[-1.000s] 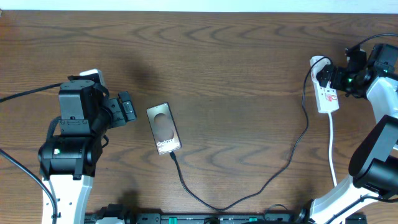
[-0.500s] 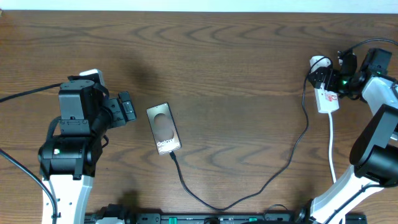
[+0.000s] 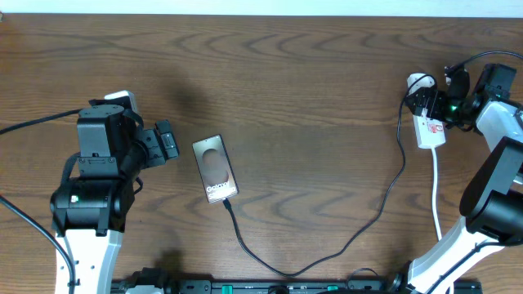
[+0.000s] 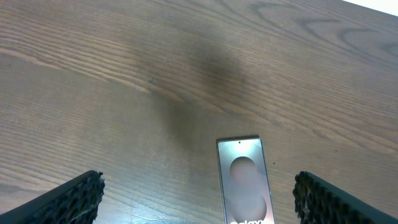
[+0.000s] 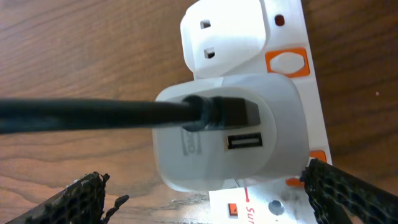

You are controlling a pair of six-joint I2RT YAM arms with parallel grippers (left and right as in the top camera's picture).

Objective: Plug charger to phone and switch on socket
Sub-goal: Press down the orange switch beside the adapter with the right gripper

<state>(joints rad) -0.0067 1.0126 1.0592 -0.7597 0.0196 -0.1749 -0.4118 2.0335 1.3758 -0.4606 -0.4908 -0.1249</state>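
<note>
The phone [image 3: 215,169] lies face up on the worktop [image 3: 310,73], left of centre, and the charger [image 3: 404,163] cable reaches its near end. The socket [image 3: 431,131] lies far right. The left end effector [image 3: 167,140] is spread beside the phone. The right end effector [image 5: 204,174] is spread around the socket's white adapter [image 5: 236,137].

- The worktop [image 3: 310,73] is lit evenly and softly from above, and only faint shadows are cast.
- A diffuse dark patch is seen on the wood beyond the phone [image 4: 244,180], whose glossy face carries a dull reflection.
- The charger [image 5: 93,115] is rendered slightly soft at close range.
</note>
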